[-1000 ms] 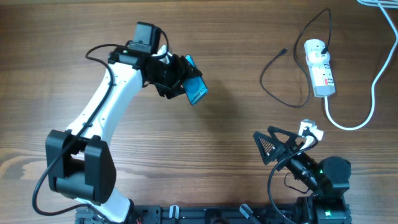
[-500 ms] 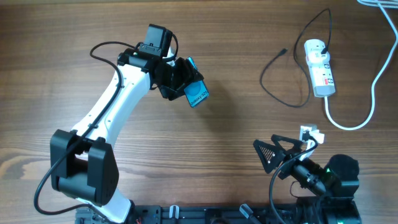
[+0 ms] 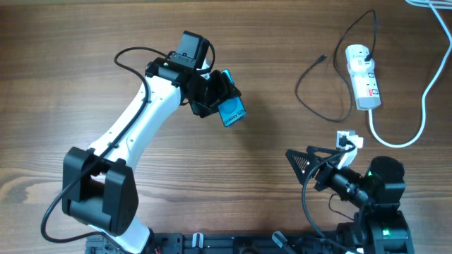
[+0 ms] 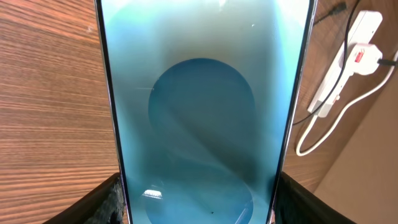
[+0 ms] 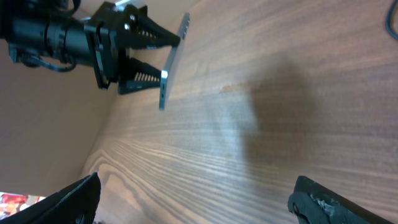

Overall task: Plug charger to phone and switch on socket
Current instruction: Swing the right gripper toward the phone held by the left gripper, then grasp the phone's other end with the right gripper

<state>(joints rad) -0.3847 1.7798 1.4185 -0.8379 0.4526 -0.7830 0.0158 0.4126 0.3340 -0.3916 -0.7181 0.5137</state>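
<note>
Left gripper clamps the phone, held raised and tilted. Right gripper is spread and empty. Well beyond it, the charger plug tip lies unconnected beside the socket. Plugging and switching are apparently undone.

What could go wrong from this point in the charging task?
1. The left hand grips the phone by one end, off the table; it could tilt or slip.
2. The charger lies loose beside the socket, far from the open right hand; its small tip may be hard to pinch.
</note>
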